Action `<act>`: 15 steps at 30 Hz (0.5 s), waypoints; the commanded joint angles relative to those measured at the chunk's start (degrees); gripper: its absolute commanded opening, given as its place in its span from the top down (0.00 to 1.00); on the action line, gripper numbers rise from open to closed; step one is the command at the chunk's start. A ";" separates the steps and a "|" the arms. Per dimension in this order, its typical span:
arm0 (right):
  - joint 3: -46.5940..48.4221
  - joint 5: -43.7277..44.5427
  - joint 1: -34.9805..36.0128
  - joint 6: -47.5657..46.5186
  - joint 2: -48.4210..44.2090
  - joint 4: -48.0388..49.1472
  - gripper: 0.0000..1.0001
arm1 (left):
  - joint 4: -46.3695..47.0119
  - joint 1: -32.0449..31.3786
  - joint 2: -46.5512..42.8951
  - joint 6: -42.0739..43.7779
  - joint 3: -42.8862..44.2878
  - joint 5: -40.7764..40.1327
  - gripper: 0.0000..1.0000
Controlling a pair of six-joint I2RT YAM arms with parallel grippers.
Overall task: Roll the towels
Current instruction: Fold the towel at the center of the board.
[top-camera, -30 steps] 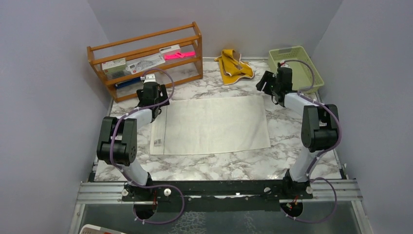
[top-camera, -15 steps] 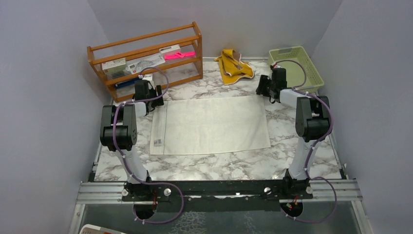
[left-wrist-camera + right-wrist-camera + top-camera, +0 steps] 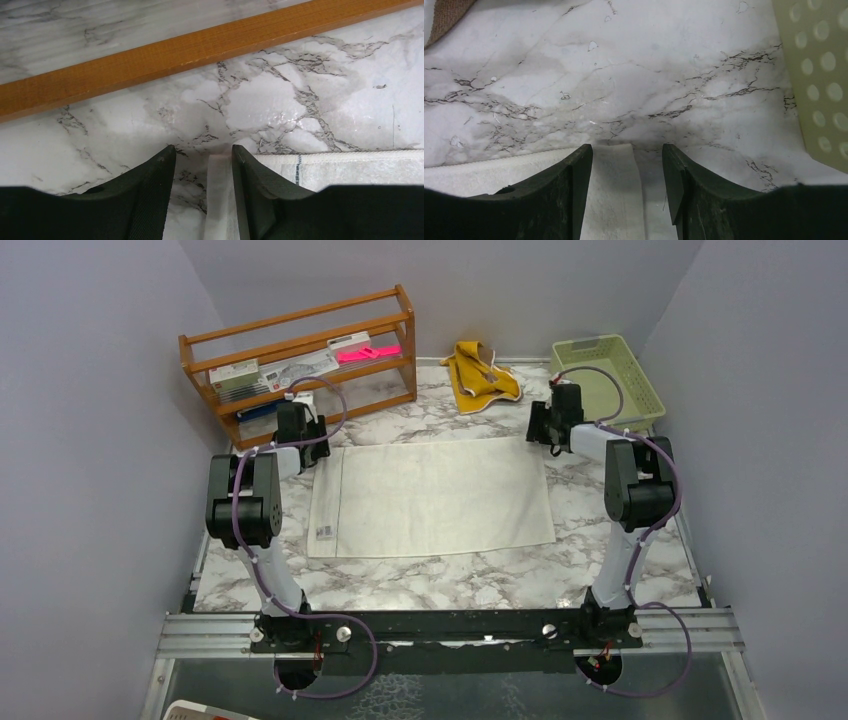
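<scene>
The cream-white towel (image 3: 432, 495) lies spread flat in the middle of the marble table. The mustard-yellow towel (image 3: 482, 374) lies crumpled at the back. My left gripper (image 3: 308, 448) is low at the white towel's far left corner; in the left wrist view the open gripper (image 3: 204, 155) straddles that corner (image 3: 220, 200). My right gripper (image 3: 540, 437) is low at the far right corner; in the right wrist view the open gripper (image 3: 628, 152) straddles the corner strip (image 3: 614, 195). Neither pair of jaws is closed on the cloth.
A wooden rack (image 3: 300, 360) with papers and a pink item stands at the back left; its bottom rail (image 3: 190, 55) is just beyond my left fingers. A pale green basket (image 3: 607, 375) stands at the back right, its wall (image 3: 824, 75) close to my right gripper.
Both arms have come down at the white towel's far corners. The left gripper came down at the left corner; the right gripper settled lower at the right corner. The towel has not moved.
</scene>
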 commanded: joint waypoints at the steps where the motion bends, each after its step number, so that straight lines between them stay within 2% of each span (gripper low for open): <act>1: 0.89 3.27 0.27 -0.75 0.94 -3.79 0.48 | -4.46 0.11 -1.50 -1.12 -2.72 -2.08 0.55; 3: 1.21 4.86 0.31 0.09 1.19 -5.20 0.59 | -4.54 0.12 -1.31 -1.54 -2.98 -2.51 0.57; 6: 1.25 5.88 0.26 0.91 1.65 -6.11 0.67 | -4.07 0.13 -1.69 -2.41 -3.95 -3.15 0.62; 9: 0.72 4.89 0.23 1.59 1.55 -5.82 0.80 | -3.23 0.13 -2.01 -2.86 -5.04 -2.72 0.76; 11: 0.31 3.89 0.26 1.91 1.12 -5.29 0.96 | -2.65 0.13 -1.92 -2.62 -5.52 -1.90 0.85; 13: -0.59 3.04 0.24 2.23 -0.04 -3.85 0.99 | -2.13 0.11 -2.11 -2.36 -5.84 -1.21 1.00; 15: -1.56 2.76 0.26 2.31 -1.32 -2.86 0.99 | -1.55 0.16 -2.75 -2.36 -6.21 -0.47 1.00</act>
